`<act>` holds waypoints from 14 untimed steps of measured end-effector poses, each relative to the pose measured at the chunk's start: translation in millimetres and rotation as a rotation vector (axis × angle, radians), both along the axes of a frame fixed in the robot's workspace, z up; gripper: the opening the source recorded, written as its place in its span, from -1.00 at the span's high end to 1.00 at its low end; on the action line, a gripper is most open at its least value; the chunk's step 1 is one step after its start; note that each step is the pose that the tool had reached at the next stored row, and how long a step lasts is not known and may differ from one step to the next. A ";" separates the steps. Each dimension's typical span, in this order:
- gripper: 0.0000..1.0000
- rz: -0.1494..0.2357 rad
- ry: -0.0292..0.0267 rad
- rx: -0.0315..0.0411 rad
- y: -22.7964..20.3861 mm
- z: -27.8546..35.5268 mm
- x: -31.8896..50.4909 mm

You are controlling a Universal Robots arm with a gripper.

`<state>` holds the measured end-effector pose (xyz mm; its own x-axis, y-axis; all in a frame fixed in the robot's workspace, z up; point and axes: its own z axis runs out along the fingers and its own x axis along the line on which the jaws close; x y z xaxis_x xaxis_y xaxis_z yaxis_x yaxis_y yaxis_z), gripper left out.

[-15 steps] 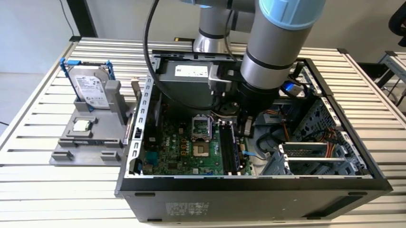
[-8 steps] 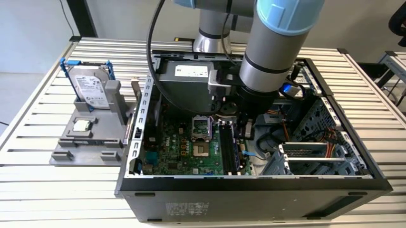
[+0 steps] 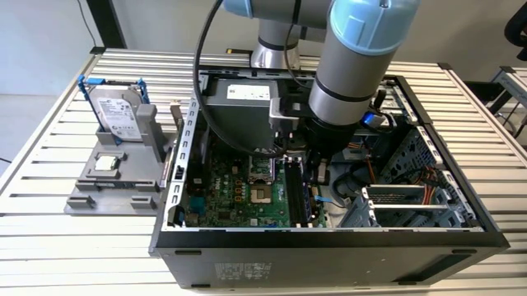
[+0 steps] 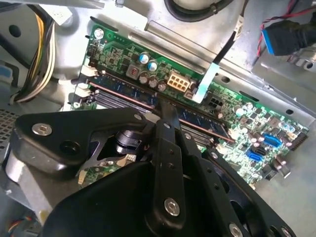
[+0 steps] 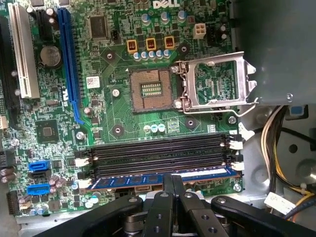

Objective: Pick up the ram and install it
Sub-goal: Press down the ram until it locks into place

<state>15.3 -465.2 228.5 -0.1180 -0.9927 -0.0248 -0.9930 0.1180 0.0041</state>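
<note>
Pressing ram (image 5: 148, 180) down, gripper (image 5: 173, 183) fingers closed together against its top edge — stick sits in slot nearest claw, black memory slots (image 5: 158, 154) beyond bare. Risk: uneven push tilts stick, one end unlatched. Farther out, computer case (image 3: 329, 237) holds motherboard (image 3: 239, 197); grey stand (image 3: 123, 166) carries hard drive (image 3: 115, 114).

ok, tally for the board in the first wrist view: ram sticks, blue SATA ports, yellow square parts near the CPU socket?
ram: 1
blue SATA ports: 2
yellow square parts: 3
Total: 6
</note>
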 end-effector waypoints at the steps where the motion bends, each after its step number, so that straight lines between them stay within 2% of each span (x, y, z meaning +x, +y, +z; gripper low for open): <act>1: 1.00 0.006 0.0001 -0.0001 0.0 -1.8 0.0; 7: 1.00 0.036 -0.0003 -0.0017 -0.2 -11.1 0.0; 8: 1.00 0.037 -0.0003 -0.0022 0.2 -9.5 0.0; 10: 1.00 0.037 -0.0017 0.0027 0.6 -2.9 0.1; 14: 1.00 0.037 -0.0011 0.0003 0.0 16.2 -0.1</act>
